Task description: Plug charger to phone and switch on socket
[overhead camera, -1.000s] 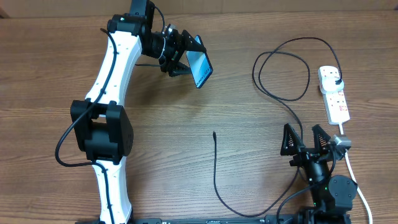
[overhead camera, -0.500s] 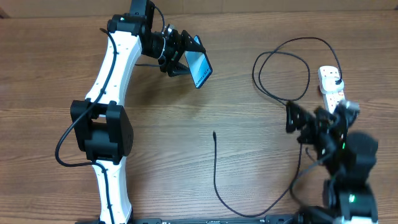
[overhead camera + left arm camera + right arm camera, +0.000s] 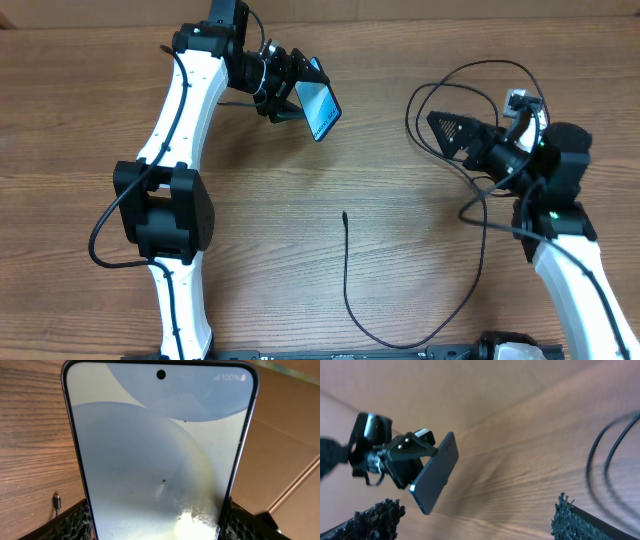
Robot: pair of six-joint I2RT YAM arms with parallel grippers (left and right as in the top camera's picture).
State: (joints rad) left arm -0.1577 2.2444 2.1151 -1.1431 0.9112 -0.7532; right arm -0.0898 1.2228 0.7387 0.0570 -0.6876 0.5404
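My left arm [image 3: 178, 150] reached up the left side of the wooden table [image 3: 70, 120], and my left gripper [image 3: 288, 88] was clamped on the phone [image 3: 322, 108], holding it clear of the tabletop with its lit screen tilted toward the left. From my left wrist the phone [image 3: 160, 455] filled nearly the whole view, pale blue-grey, with the camera hole at its top edge and a 100% battery mark in the corner, and my mesh-faced fingers [image 3: 75, 524] pressed against its lower sides. Toward the middle of the table, apart from the phone, lay the free connector tip [image 3: 343, 214] of the charger [image 3: 346, 270]. Its thin black cable ran down toward the near edge, curved right and climbed into loose loops at the upper right. The same tip [image 3: 56, 502] showed small on the wood beside the phone's left edge. At the far right my right arm [image 3: 565, 250] was raised over those loops. My right gripper [image 3: 476, 510] was spread wide with nothing between its fingers, and it faced across the table at the phone [image 3: 436, 472].
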